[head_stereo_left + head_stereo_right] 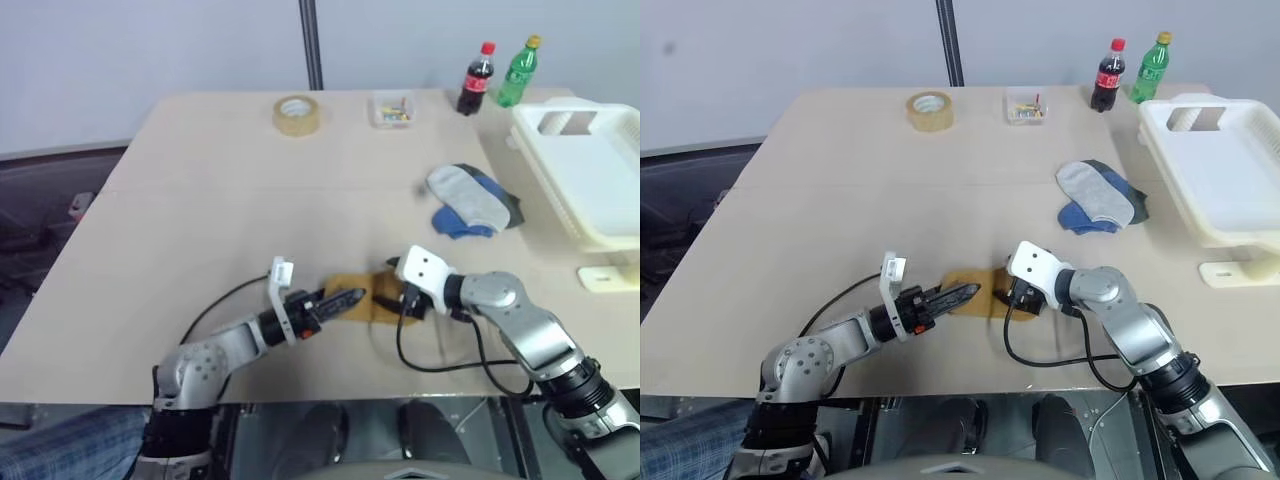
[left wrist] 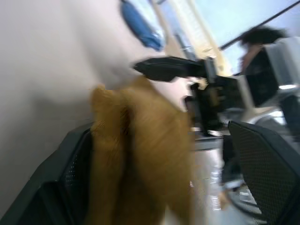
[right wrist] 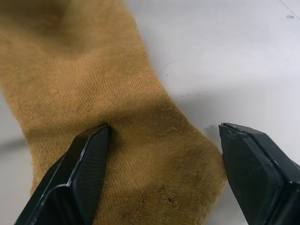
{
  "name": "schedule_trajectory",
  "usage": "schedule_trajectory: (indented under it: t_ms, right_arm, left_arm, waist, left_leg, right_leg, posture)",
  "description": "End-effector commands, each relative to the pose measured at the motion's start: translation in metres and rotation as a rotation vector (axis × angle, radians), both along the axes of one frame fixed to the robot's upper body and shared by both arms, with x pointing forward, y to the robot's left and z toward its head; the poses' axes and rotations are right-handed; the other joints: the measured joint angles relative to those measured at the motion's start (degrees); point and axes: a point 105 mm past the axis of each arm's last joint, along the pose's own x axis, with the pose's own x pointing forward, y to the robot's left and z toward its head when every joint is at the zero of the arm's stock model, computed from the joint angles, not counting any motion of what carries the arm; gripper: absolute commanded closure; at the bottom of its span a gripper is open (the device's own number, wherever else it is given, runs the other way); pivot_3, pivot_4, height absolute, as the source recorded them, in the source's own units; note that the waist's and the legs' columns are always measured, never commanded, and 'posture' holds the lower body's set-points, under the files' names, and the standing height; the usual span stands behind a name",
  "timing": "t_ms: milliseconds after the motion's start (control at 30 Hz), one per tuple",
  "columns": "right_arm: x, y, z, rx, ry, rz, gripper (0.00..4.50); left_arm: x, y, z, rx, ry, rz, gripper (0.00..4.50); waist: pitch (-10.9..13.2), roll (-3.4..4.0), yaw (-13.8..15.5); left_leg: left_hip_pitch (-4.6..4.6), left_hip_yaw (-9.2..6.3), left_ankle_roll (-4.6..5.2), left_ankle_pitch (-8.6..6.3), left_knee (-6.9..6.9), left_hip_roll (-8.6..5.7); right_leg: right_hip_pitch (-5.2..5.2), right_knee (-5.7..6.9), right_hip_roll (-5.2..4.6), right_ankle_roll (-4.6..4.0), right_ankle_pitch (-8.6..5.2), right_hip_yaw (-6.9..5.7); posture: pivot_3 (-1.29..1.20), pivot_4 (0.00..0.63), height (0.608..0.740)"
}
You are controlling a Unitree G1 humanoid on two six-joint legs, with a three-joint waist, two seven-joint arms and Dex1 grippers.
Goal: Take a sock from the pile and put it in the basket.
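Note:
A mustard-yellow sock (image 1: 362,303) lies flat on the table near its front edge, between my two grippers. My left gripper (image 1: 356,296) reaches in level from the left. Its fingers (image 2: 70,183) stand wide open with one end of the sock (image 2: 140,154) between them. My right gripper (image 3: 164,173) is open over the sock's other end, one finger (image 3: 79,178) resting on the fabric (image 3: 93,70). The pile (image 1: 472,200), a light grey sock over blue and dark ones, lies farther back on the right. The white slotted basket (image 1: 590,170) stands at the right edge.
A tape roll (image 1: 297,114), a small clear box (image 1: 391,109), a cola bottle (image 1: 476,78) and a green bottle (image 1: 518,72) line the table's far edge. A small white piece (image 1: 608,277) lies in front of the basket. Cables trail from both wrists.

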Motion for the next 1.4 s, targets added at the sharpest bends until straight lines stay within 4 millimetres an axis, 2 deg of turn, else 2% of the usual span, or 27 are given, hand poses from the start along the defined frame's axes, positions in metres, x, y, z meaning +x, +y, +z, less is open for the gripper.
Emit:
schedule_trajectory:
  t_ms: [33, 200, 333, 467, 1033, 1233, 1400]
  right_arm:
    - [0.003, -0.004, -0.001, -0.013, -0.017, -0.027, 0.68]
    - [0.007, -0.009, 0.007, -0.007, -0.035, -0.049, 0.68]
    - [0.008, -0.016, 0.005, -0.022, -0.037, -0.065, 0.68]
    - [0.008, -0.014, 0.004, -0.009, -0.036, -0.081, 0.68]
    - [0.016, -0.022, -0.002, -0.049, -0.014, -0.152, 0.68]
    - [0.013, -0.025, 0.015, 0.005, 0.002, -0.164, 0.68]
    - [0.0, -0.042, 0.029, 0.02, 0.071, -0.163, 0.68]
  left_arm:
    - [-0.003, -0.002, 0.02, -0.09, -0.026, -0.042, 0.03]
    - [0.0, -0.009, 0.026, -0.113, -0.039, -0.071, 0.03]
    - [0.001, -0.018, 0.031, -0.152, -0.051, -0.107, 0.03]
    - [0.002, -0.027, 0.032, -0.16, -0.053, -0.134, 0.03]
    - [-0.006, -0.029, 0.049, -0.209, -0.097, -0.201, 0.03]
    - [0.009, -0.036, 0.041, -0.195, -0.098, -0.142, 0.03]
    - [0.024, -0.043, 0.034, -0.173, -0.117, -0.088, 0.03]
  waist:
    - [0.0, 0.0, -0.1]
    - [0.0, 0.0, -0.06]
    - [0.01, -0.01, -0.05]
    - [0.01, -0.01, -0.03]
    - [0.01, -0.01, 0.01]
    - [0.02, -0.03, 0.3]
    - [0.04, -0.03, 1.1]
  left_leg:
    - [0.0, 0.0, 0.0, 0.0, 0.0, 0.0]
    - [-0.01, 0.01, -0.01, 0.0, 0.01, 0.0]
    - [-0.04, 0.01, -0.01, 0.0, 0.0, 0.0]
    - [-0.05, 0.0, -0.01, 0.0, 0.0, 0.0]
    - [-0.04, -0.01, -0.01, 0.01, 0.0, 0.0]
    - [-0.06, -0.01, -0.01, 0.01, 0.0, -0.01]
    - [-0.18, -0.04, -0.01, 0.0, -0.01, -0.02]
  right_leg:
    - [0.0, 0.0, 0.0, 0.0, 0.0, 0.0]
    - [0.0, -0.01, 0.0, 0.0, 0.0, 0.0]
    - [-0.01, -0.04, 0.01, 0.0, 0.0, 0.0]
    - [0.0, -0.06, 0.0, 0.0, 0.0, -0.01]
    - [0.0, -0.06, -0.01, 0.0, 0.0, -0.01]
    - [0.0, -0.08, -0.02, 0.0, 0.0, -0.01]
    - [-0.04, -0.19, -0.02, 0.0, 0.0, -0.05]
  posture:
    - [0.0, 0.15, 0.739]
    - [0.0, 0.15, 0.739]
    - [0.0, 0.15, 0.739]
    - [0.0, 0.15, 0.739]
    - [0.0, 0.15, 0.739]
    - [0.0, 0.15, 0.739]
    - [0.0, 0.15, 0.739]
